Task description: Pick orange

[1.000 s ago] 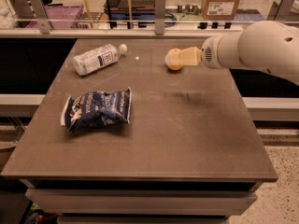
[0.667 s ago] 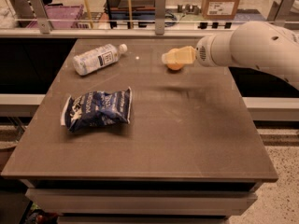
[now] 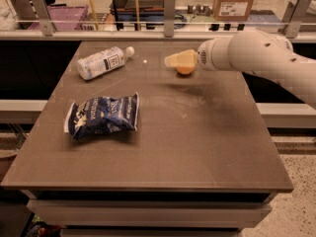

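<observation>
The orange (image 3: 186, 71) is a small round fruit on the far part of the brown table (image 3: 197, 147), right of its middle. Only its lower part shows, under my gripper. My gripper (image 3: 178, 60), cream-coloured at the tip of the white arm (image 3: 256, 53), reaches in from the right. It sits right over the orange and hides its top. I cannot tell whether it touches the fruit.
A clear plastic water bottle (image 3: 102, 62) lies on its side at the far left. A blue chip bag (image 3: 102, 115) lies at the left middle. A railing with glass (image 3: 148, 27) runs behind the table's far edge. The floor drops off at the right.
The gripper has moved a little to the left along the far part of the table. The orange now shows under it, behind its tip. The bottle and bag have not moved.
</observation>
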You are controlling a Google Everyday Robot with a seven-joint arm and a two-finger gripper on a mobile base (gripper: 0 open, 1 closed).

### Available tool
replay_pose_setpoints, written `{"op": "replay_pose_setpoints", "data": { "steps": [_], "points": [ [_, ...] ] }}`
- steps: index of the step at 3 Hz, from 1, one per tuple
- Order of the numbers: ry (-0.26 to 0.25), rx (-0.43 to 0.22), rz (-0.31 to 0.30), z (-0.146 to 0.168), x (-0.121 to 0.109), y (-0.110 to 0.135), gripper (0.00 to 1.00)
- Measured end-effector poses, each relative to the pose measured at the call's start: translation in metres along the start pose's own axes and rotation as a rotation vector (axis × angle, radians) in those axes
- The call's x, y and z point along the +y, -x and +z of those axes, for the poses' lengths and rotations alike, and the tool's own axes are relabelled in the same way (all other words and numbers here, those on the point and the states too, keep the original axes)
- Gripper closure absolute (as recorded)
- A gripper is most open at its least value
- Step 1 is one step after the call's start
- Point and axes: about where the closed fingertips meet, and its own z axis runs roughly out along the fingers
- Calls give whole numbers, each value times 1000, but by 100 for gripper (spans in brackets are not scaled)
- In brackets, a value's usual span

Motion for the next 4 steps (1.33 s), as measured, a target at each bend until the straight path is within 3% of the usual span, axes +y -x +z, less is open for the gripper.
{"op": "replay_pose_setpoints", "data": {
  "steps": [1,4],
  "points": [
    [1,-15,8,12,4,-5,0],
    [32,-20,24,29,13,-18,64]
  ]
}}
